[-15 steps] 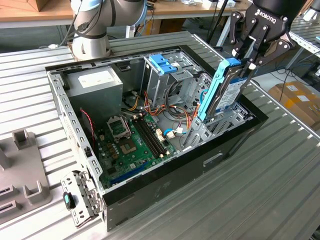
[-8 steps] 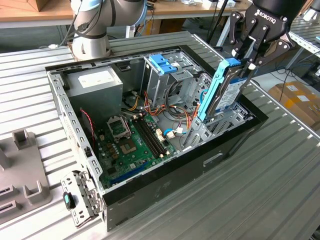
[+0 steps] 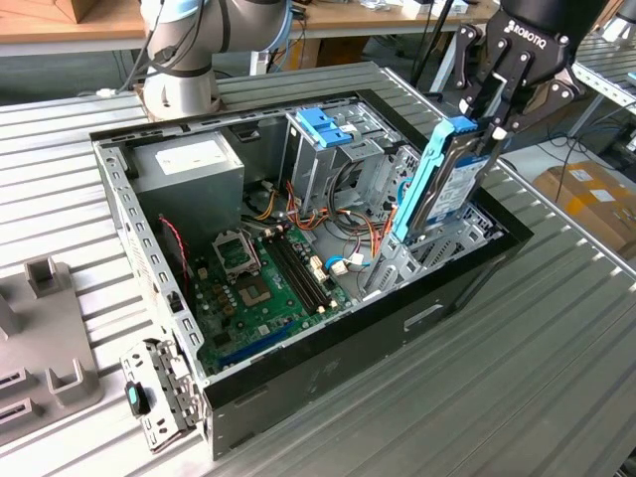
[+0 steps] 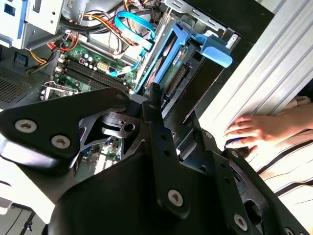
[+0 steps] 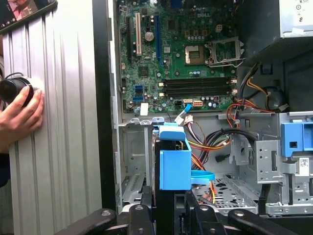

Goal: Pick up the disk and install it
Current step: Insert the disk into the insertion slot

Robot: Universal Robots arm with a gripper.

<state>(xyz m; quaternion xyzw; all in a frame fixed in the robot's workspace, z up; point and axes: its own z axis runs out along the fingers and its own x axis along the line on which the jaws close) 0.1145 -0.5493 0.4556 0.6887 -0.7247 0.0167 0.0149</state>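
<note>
Black two-finger end effector, closed on the upper end of the disk with one finger on each flat face. The disk stands on edge and leans slightly. Its light-blue carrier frame faces the exterior view's left. Its lower end is down inside the drive bay at the corner of the open computer case on the exterior view's right, and its upper part rises well above the case rim. In the first wrist view the carrier's blue end tab sits between the dark linkages of the end effector, over the bay's perforated metal floor. The case lies on its side on the ribbed metal table. Inside it are a green motherboard in the middle, a bundle of cables next to the bay, a tall metal cage topped by a blue bracket, and a grey power-supply box at the far corner. The arm's base stands on the table behind the case. In both wrist views a person's hand holds a dark object across a strip of bare table from the case wall nearest the disk
</note>
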